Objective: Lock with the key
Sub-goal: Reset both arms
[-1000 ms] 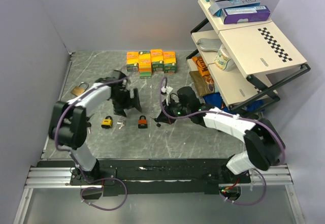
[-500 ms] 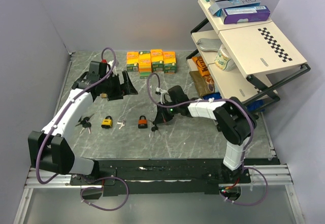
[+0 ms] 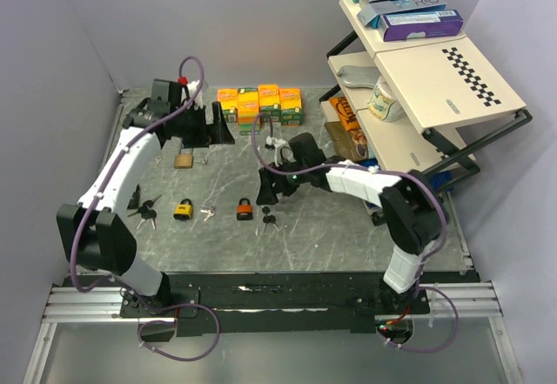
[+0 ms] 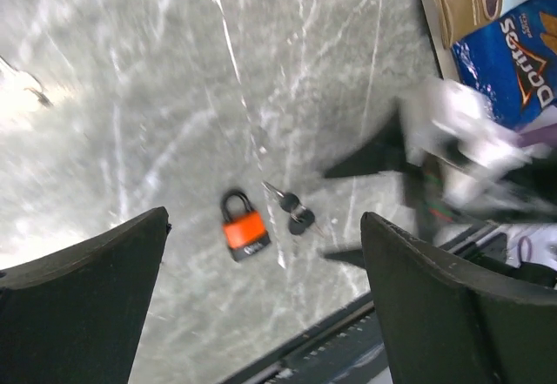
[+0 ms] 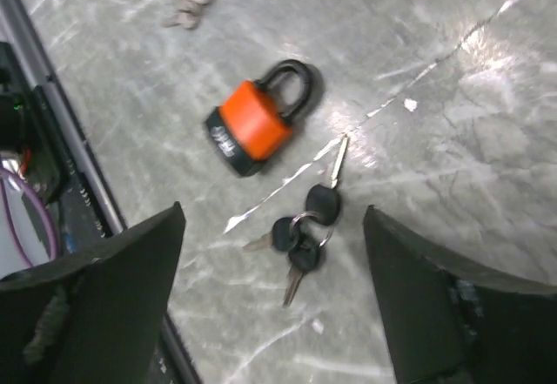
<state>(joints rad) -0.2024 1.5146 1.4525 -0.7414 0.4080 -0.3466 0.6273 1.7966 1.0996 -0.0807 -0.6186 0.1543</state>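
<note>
An orange padlock (image 3: 245, 209) lies flat on the marble table, its shackle pointing away from me. A bunch of black-headed keys (image 3: 268, 219) lies loose just right of it. My right gripper (image 3: 271, 189) hovers open above them; in the right wrist view the keys (image 5: 304, 227) lie on the table between its spread fingers, touching neither, with the padlock (image 5: 257, 124) beyond. My left gripper (image 3: 218, 130) is open and empty, high at the back left. The left wrist view shows the padlock (image 4: 244, 228) and keys (image 4: 292, 209) far below.
A yellow padlock (image 3: 184, 210), small silver keys (image 3: 207, 213), another black key bunch (image 3: 145, 212) and a brass padlock (image 3: 184, 160) lie to the left. Small coloured boxes (image 3: 259, 105) stand at the back. A tilted shelf rack (image 3: 418, 97) with boxes and snack bags fills the right.
My right gripper has opened and the key bunch now lies on the table beside the orange padlock. My left arm has drawn back toward the far left, gripper still open.
</note>
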